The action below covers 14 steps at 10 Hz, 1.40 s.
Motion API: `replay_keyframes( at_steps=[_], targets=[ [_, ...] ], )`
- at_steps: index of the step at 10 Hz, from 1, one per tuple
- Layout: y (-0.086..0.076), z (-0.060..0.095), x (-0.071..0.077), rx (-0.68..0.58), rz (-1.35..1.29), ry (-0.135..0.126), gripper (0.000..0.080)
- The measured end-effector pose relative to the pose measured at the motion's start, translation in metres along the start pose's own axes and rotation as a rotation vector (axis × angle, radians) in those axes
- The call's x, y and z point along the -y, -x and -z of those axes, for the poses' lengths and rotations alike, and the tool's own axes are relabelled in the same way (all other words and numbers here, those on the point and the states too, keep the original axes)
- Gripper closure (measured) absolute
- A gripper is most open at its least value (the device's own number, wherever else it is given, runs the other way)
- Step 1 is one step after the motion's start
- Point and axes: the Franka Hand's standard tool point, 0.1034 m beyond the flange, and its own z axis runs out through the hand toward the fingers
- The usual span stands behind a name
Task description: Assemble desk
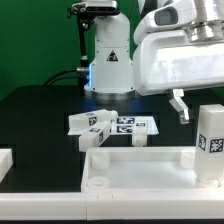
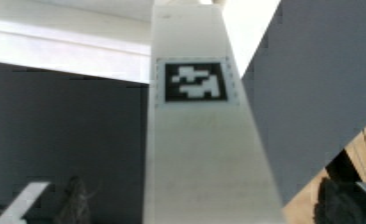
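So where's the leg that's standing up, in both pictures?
Exterior view: the standing leg is at the exterior view's right edge, next to the panel.
Wrist view: what looks like the same leg is seen close up and runs through the middle of the picture.
Shared landmark: the black-and-white tag on the leg's face.

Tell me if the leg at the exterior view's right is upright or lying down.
Upright: the leg stands on end at the panel's corner, tag side showing. Seated or not: cannot tell.
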Motion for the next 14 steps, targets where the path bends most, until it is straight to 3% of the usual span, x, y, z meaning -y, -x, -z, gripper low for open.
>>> replay_keyframes(
  at_steps=[2, 6, 9, 10, 11, 13, 14],
  targets=[
    [-0.005, 0.0, 0.0, 0.144, -0.006, -0.017, 0.0151],
    [0.011, -0.003, 0.005, 0.383, -0.015, -0.051, 0.015],
    [0.016, -0.007, 0.002, 0.425, -0.015, -0.058, 0.015],
    [0.017, -0.007, 0.003, 0.425, -0.027, -0.056, 0.0278],
    [0.017, -0.007, 0.003, 0.426, -0.054, -0.05, 0.0278],
    [0.017, -0.007, 0.002, 0.429, -0.195, -0.018, 0.0511],
    [0.017, -0.007, 0.001, 0.427, -0.291, 0.002, 0.0511]
  ],
)
